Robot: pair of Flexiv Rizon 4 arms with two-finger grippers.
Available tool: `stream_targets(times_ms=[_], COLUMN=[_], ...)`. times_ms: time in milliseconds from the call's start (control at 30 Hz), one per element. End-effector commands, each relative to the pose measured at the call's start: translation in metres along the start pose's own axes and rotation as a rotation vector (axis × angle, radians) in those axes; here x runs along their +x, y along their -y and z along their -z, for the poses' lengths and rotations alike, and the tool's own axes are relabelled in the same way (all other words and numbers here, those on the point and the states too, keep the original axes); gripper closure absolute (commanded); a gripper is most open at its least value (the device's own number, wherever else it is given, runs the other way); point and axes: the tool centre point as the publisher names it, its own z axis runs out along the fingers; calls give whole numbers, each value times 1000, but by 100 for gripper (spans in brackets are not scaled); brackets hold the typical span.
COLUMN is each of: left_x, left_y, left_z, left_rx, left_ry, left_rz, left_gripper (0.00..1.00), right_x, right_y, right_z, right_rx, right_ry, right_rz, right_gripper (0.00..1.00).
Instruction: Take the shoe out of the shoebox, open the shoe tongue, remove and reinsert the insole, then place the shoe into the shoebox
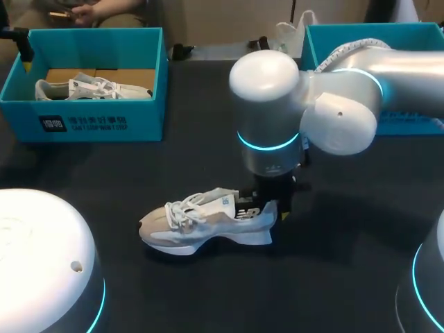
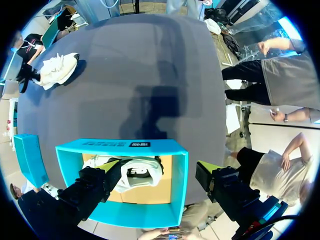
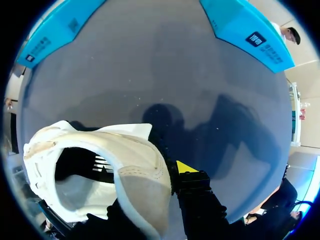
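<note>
Shoe (image 1: 208, 225), white and grey, stands on its sole in the middle of the table (image 1: 347, 243), outside both boxes, with the toe to the left and the heel to the right. The right claw (image 1: 267, 205) comes down at the heel. It is closed on the heel wall, with one finger inside the shoe opening and the yellow-tipped one outside.

The left box (image 1: 104, 125), blue and without lid, stands at the far left. A second shoe (image 1: 90, 88) lies inside it on the brown bottom. The left claw (image 2: 159, 165) hangs above this box with its fingers wide apart and holds nothing. The right box (image 1: 319, 41) stands at the far right. The right arm covers most of it, so what is inside cannot be told.

The shoe is well apart from both boxes, and a wide dark table surface lies between them. The near edge of the table is not in view.
</note>
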Motion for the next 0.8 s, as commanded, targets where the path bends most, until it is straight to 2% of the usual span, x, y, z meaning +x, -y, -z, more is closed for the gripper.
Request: stream_targets(times_ms=[33,400,433,500,600,633,700,800], left_x=[0,0,0,0,0,0,0,0], left_y=[1,1,1,1,1,1,1,1], left_z=[0,0,0,0,0,0,0,0], left_rx=[-2,-2,-2,-2,-2,-2,-2,-2], left_ry=[-2,-2,-2,-2,-2,-2,-2,-2], left_rz=[0,0,0,0,0,0,0,0], left_gripper=[0,0,0,0,0,0,0,0], right_x=[4,4,4,4,4,4,4,3], right_y=[-2,-5,-5,-6,-7,-7,-7,-6], right_z=[-7,-19,-20,-21,-21,-20,-18,-11], right_rx=[-4,-4,-3,6,8,8,10,10], right_ry=[7,30,31,34,35,35,34,34], right_rz=[3,10,8,-2,-4,-4,-5,-6], right_gripper=[100,99,93,67,50,30,0,0])
